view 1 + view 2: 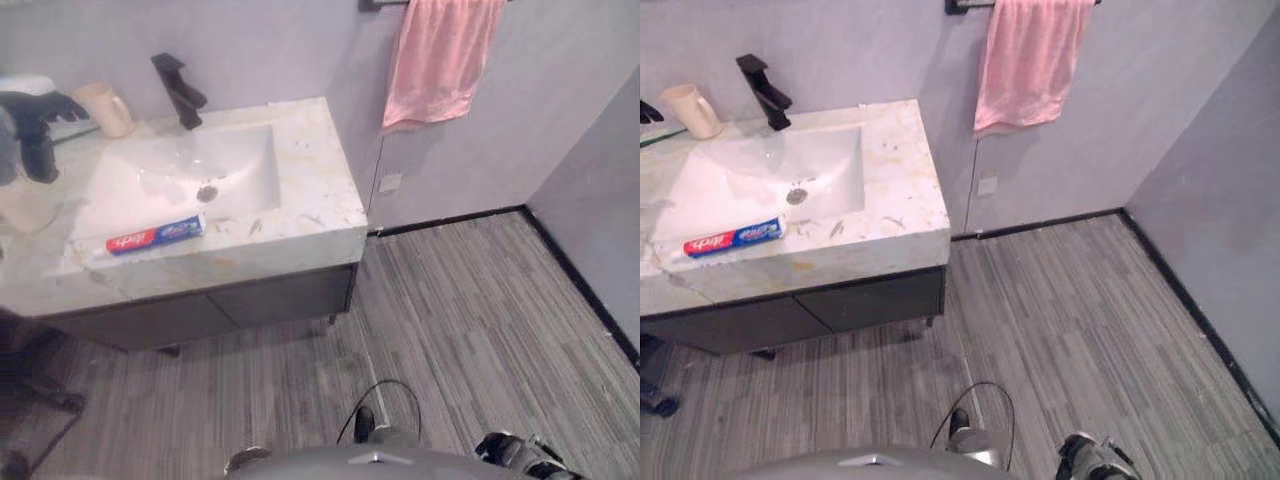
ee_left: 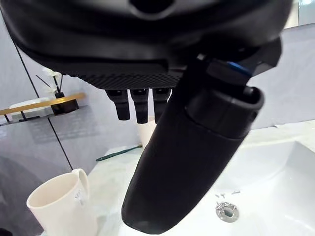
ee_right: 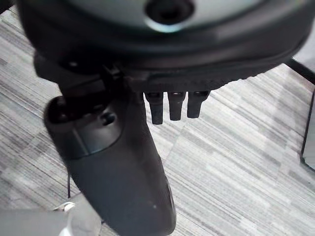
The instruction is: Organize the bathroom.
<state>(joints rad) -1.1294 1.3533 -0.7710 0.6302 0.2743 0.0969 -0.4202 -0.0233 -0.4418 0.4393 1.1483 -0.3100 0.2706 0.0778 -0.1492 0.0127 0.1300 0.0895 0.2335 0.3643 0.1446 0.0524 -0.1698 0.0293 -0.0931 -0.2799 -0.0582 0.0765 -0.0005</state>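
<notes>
Left robot hand (image 1: 35, 110) hovers over the surface (image 1: 300, 215) by the cup (image 1: 105, 108), fingers straight, empty. Right robot hand (image 3: 123, 162) hangs over floor, relaxed, empty. Toothpaste (image 1: 155, 234) lies near front edge w/ little margin: a clumsy reach could nudge it off or tip the cup.

Your left hand (image 1: 35, 120) hangs with fingers straight above the counter's (image 1: 300, 215) far left end. Just beneath it stands a cream cup (image 2: 61, 204); beyond it, another mug (image 1: 106, 108) and the black faucet (image 1: 180, 90) block the wall side. Toward the basin (image 1: 190, 175) the way is open, with only the toothpaste tube (image 1: 155, 235) lying along the front edge.
</notes>
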